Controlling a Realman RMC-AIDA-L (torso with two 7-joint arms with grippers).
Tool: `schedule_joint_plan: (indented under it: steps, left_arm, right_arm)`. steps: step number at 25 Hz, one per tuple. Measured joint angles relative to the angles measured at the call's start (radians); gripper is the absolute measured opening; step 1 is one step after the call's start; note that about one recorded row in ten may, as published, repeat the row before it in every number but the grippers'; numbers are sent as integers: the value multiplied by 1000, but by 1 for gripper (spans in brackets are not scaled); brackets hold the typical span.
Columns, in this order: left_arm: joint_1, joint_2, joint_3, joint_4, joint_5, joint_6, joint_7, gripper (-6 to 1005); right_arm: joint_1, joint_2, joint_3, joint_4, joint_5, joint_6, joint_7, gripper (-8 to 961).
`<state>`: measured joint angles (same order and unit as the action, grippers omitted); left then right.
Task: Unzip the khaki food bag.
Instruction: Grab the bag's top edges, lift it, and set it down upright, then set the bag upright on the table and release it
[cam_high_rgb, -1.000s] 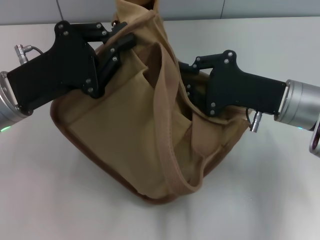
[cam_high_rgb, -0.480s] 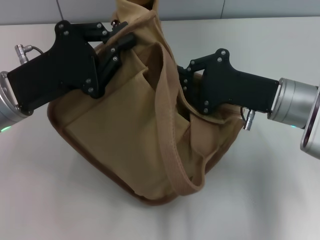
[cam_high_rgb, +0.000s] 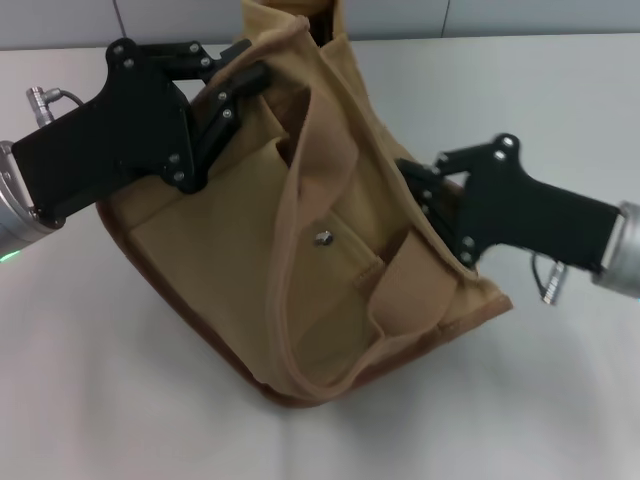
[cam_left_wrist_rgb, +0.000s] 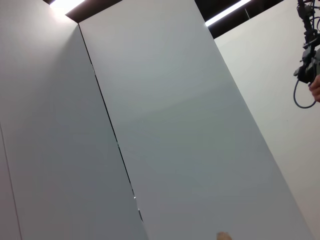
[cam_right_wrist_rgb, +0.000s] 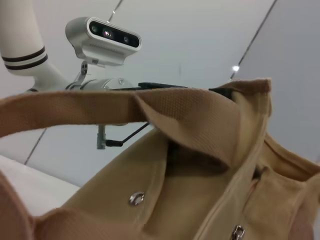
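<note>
The khaki food bag (cam_high_rgb: 230, 250) lies tilted on the white table (cam_high_rgb: 90, 400), front pocket up, with its metal snap (cam_high_rgb: 322, 237) showing and a webbing handle (cam_high_rgb: 285, 300) draped over the front. My left gripper (cam_high_rgb: 243, 80) is shut on the bag's upper left top edge. My right gripper (cam_high_rgb: 418, 192) is shut on fabric at the bag's right side. In the right wrist view the bag (cam_right_wrist_rgb: 200, 165) fills the lower part of the picture, with the snap (cam_right_wrist_rgb: 135, 198) and a small silver piece (cam_right_wrist_rgb: 237, 231) by the top seam. The zipper line is hidden.
A grey wall (cam_high_rgb: 520, 15) runs behind the table's far edge. The left wrist view shows only wall panels (cam_left_wrist_rgb: 175, 125) and a cabled device (cam_left_wrist_rgb: 307, 55) far off. The left arm's wrist camera (cam_right_wrist_rgb: 102, 40) shows above the bag in the right wrist view.
My right gripper has moved right and down, and the bag's right side went with it. The bag has turned, so the snap now shows. The left gripper stayed put.
</note>
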<state>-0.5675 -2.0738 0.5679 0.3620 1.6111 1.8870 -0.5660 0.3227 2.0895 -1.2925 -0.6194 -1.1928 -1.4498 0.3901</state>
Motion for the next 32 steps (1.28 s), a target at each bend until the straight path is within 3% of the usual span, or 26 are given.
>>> schedule_joint_plan:
  steps: [3, 4, 9, 14, 23, 30, 32]
  left_arm:
    - [0, 0, 0, 0, -1, -2, 0, 85]
    - [0, 0, 0, 0, -2, -3, 0, 85]
    - [1, 1, -2, 0, -10, -7, 0, 85]
    - [1, 1, -2, 0, -12, -8, 0, 86]
    - [6, 0, -2, -1, -18, -17, 0, 85]
    - [7, 0, -1, -36, -42, -41, 15, 86]
    - [17, 0, 2, -66, -61, -58, 44, 86]
  right_arm:
    - [-84, -3, 2, -42, -2, -16, 25, -1]
    - [-141, -4, 5, -62, -5, -30, 37, -1]
    - [-229, -6, 45, -81, -25, -66, 58, -1]
    - [-273, -3, 134, -70, -96, -89, 69, -1]
    - [-300, -3, 219, -48, -127, -110, 73, -2]
    - [-240, -4, 380, 82, -124, -204, 123, 17]
    - [-211, -7, 433, 134, -124, -215, 139, 95]
